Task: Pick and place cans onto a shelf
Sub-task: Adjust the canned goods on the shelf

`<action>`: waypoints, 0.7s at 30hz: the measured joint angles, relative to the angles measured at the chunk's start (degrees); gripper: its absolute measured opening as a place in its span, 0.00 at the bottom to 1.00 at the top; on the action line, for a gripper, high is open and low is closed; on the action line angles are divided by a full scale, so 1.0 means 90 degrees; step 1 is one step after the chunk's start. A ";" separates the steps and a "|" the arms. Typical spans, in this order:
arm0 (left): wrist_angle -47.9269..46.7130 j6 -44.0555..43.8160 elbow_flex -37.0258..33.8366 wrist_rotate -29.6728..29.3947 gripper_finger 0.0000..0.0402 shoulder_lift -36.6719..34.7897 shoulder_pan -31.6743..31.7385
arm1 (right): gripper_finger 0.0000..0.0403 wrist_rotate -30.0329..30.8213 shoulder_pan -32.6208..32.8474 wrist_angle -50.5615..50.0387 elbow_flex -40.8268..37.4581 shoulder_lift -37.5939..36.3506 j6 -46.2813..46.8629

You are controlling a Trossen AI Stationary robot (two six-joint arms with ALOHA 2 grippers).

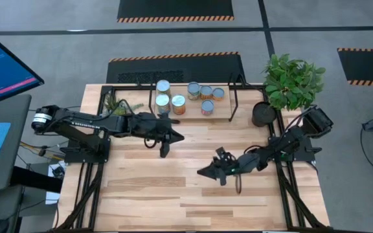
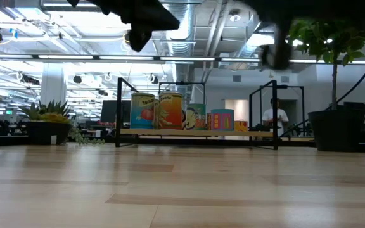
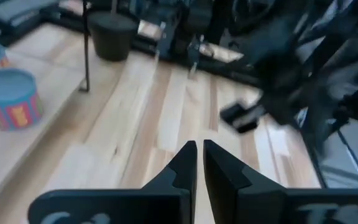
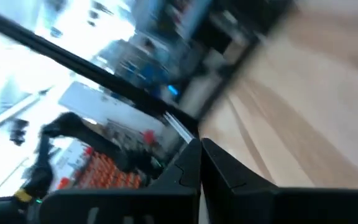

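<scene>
Shiny-topped cans (image 1: 179, 101); light-wood shelf (image 1: 224, 110)

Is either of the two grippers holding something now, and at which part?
Nothing is held: the left gripper and the right gripper are both shut and empty.

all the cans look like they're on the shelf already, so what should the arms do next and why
Probably just draw both arms back to rest. All seven cans stand on the shelf, and no can shows on the table. The left gripper and the right gripper hang over bare wood, each with jaws shut on nothing, so there seems nothing left to pick.
</scene>
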 joint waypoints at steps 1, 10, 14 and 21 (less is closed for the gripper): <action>-0.0071 -0.0068 0.0000 0.0004 0.04 0.0000 -0.0023 | 0.07 -0.0003 -0.0038 0.0457 0.0071 0.0000 -0.0396; -0.0812 -0.0220 0.0000 0.0017 0.04 0.0000 -0.0282 | 0.07 -0.1849 -0.0806 -0.0571 0.2637 -0.0010 -0.3835; -0.1241 -0.0206 0.0000 -0.0036 0.04 0.0000 -0.0339 | 0.07 -0.2898 -0.1346 -0.4687 0.4939 0.0015 -0.5504; -0.1965 0.0074 -0.0002 -0.0592 0.04 0.0000 -0.0357 | 0.07 -0.2801 -0.2384 -0.6973 0.8246 0.0442 -0.7371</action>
